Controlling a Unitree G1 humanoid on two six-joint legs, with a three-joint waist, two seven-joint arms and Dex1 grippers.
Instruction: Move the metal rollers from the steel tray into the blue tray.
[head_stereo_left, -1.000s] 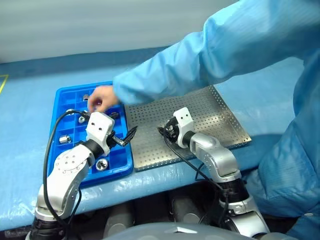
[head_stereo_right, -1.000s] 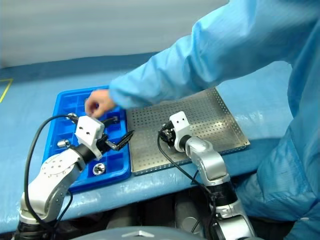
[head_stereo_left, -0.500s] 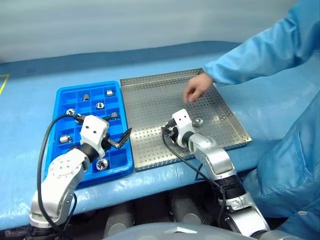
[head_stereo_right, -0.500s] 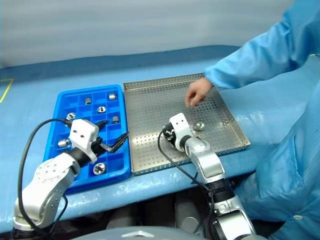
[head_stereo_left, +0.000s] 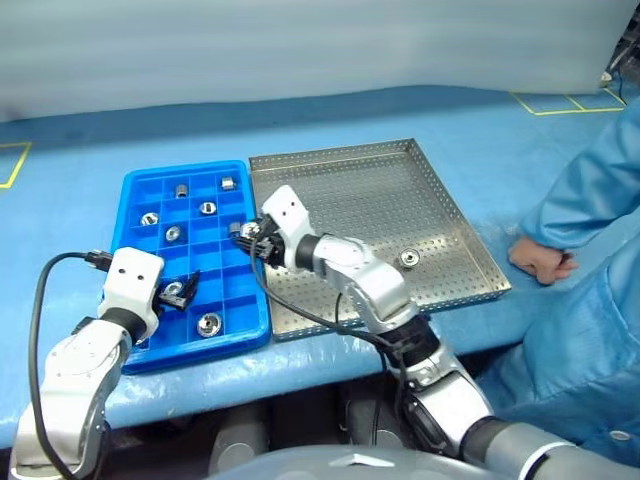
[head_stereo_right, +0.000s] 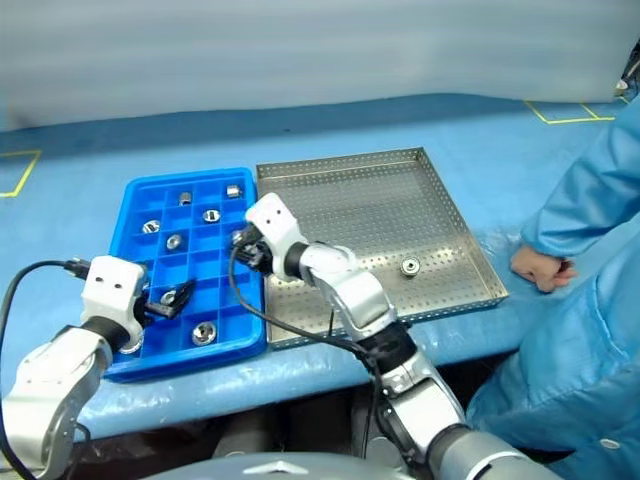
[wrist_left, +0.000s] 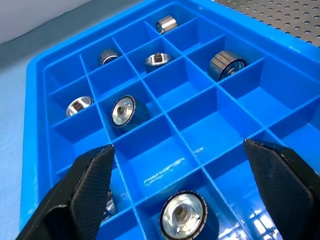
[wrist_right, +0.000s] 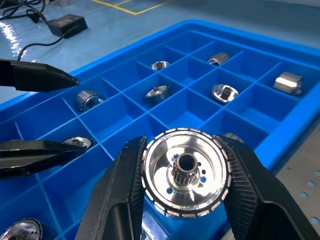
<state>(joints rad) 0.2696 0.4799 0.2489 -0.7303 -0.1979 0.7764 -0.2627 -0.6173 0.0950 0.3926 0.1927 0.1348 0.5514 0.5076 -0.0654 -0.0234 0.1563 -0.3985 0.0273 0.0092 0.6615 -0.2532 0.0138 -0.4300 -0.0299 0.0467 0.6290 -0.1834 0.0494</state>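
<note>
Rollers: one (wrist_right: 186, 172) sits clamped in my right claw, its toothed rim between the two black fingers, hub hole facing the wrist camera. One more (head_stereo_left: 409, 258) lies loose on the steel tray, toward that tray's 4 o'clock. Others rest singly in cells of the blue tray, among them one (head_stereo_left: 209, 323) near its 6 o'clock edge and one (head_stereo_left: 228, 183) up near 1 o'clock.
Right claw (head_stereo_left: 247, 238): closed on the roller, held over the blue tray's 3 o'clock rim, right where the two trays meet.
Left claw (head_stereo_left: 180, 290): spread wide, nothing between the fingers, hanging over the blue tray's lower cells around 7 o'clock. In the left wrist view a roller (wrist_left: 183, 216) lies in the cell just beneath and between my fingers (wrist_left: 92, 182), untouched.
Blue tray (head_stereo_left: 131, 195): on the table at 9 o'clock of the steel tray, long sides just beside each other; several cells hold a roller, the rest are bare.
Steel tray (head_stereo_left: 460, 235): perforated floor, low rim, bare but for the one roller.
Table (head_stereo_left: 80, 140): blue-covered.
Person: blue sleeve (head_stereo_left: 590, 195) at the scene's 3 o'clock, a fist (head_stereo_left: 540, 261) resting on the table just off the steel tray's 4 o'clock corner, apart from it.
</note>
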